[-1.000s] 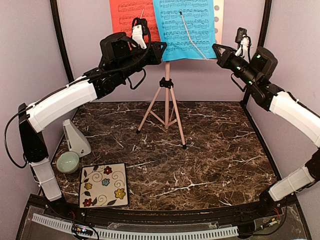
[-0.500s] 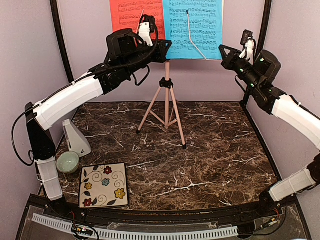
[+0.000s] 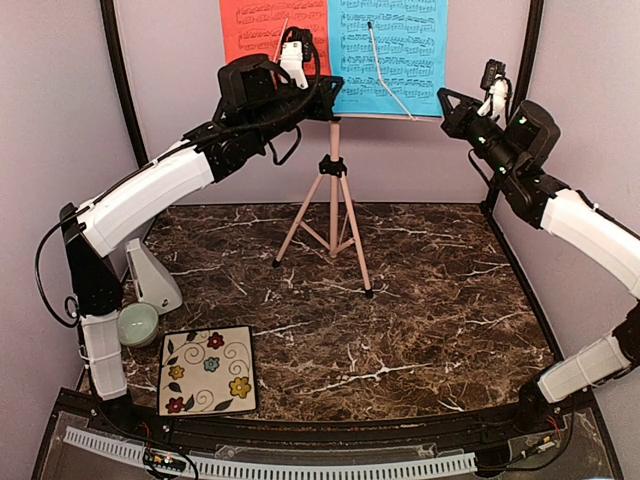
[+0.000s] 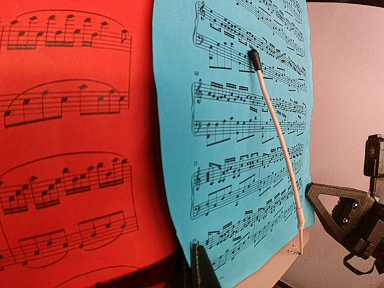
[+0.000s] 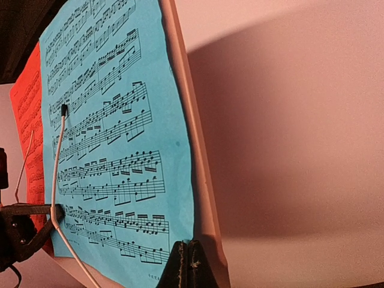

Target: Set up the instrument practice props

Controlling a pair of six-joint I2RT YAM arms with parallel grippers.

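Top external view: the left arm rises from its base at the near left corner, bends at the elbow beside the wall and stretches its white forearm up and to the right. Its wrist is level, with the left gripper (image 3: 330,98) at the lower edge of the desk of the pale pink tripod music stand (image 3: 333,190), where the red sheet (image 3: 265,25) meets the blue sheet (image 3: 400,50). The right arm mirrors it from the near right corner, its forearm slanting up and to the left. The right gripper (image 3: 447,100) points at the desk's lower right corner, just beside it.

Both sheets stand upright side by side on the desk, the blue overlapping the red, and a thin page-holder wire (image 3: 385,70) lies across the blue one.

On the left wrist view, the dark fingertips (image 4: 201,270) are pressed together at the blue sheet's left edge; whether they pinch anything cannot be told. On the right wrist view, the fingertips (image 5: 186,264) are likewise closed, against the bottom corner of the blue sheet and the desk's pink rim.

The stand's legs rest mid-back on the marble table (image 3: 430,300). The white pyramid metronome (image 3: 152,275) stands at the left edge, with the pale green bowl (image 3: 137,323) just in front of it and the floral tile (image 3: 208,370) nearer the front.
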